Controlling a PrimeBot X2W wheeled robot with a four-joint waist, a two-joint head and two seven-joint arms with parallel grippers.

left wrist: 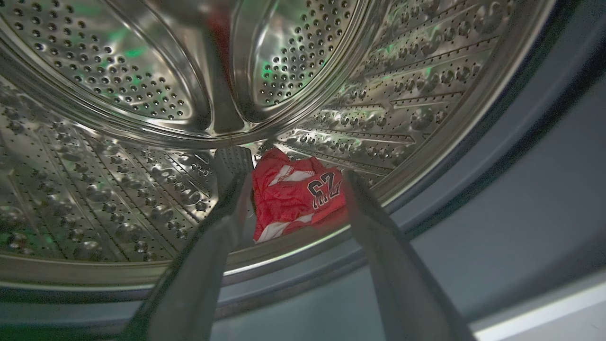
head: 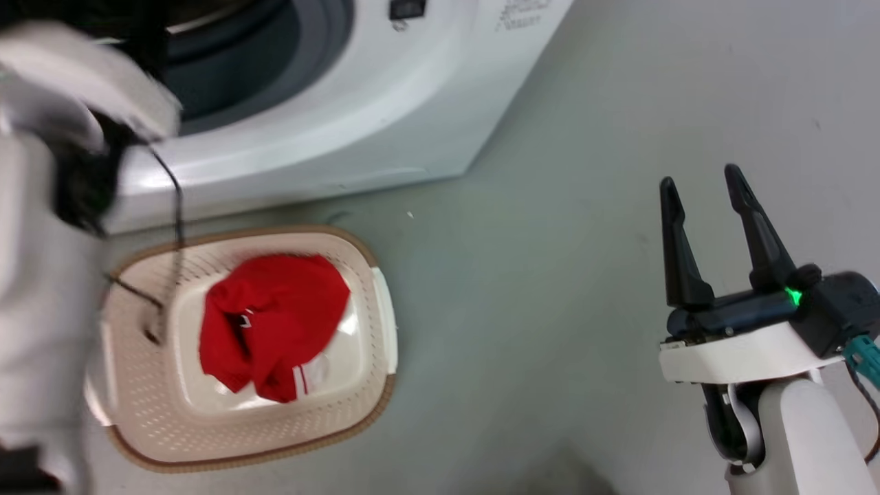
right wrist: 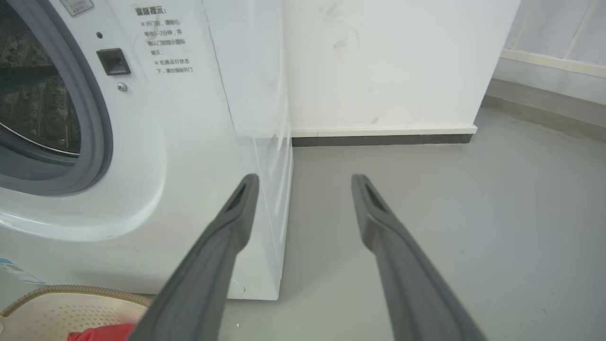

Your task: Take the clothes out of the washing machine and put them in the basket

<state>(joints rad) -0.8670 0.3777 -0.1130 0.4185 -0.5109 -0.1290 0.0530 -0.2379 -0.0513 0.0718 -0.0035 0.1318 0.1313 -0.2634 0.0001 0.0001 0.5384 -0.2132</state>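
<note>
A red garment [head: 275,323] lies crumpled in the cream basket [head: 375,405] on the floor before the white washing machine [head: 385,103]. Another red garment [left wrist: 293,199] with white stripes and dark digits rests on the steel drum floor [left wrist: 94,199] just behind the porthole rim. My left gripper [left wrist: 296,177] is open at the porthole, its fingers on either side of that garment in the left wrist view, nothing held. My left forearm [head: 41,295] shows blurred at the head view's left. My right gripper [head: 701,182] stands open over bare floor, far right of the basket, empty.
The grey rubber porthole rim [right wrist: 97,142] and a latch slot [right wrist: 113,61] sit on the machine's front. A white wall with a dark skirting [right wrist: 378,139] runs behind. Grey floor [head: 550,309] stretches to the right of the basket. A dark cable [head: 177,206] hangs over the basket's rim.
</note>
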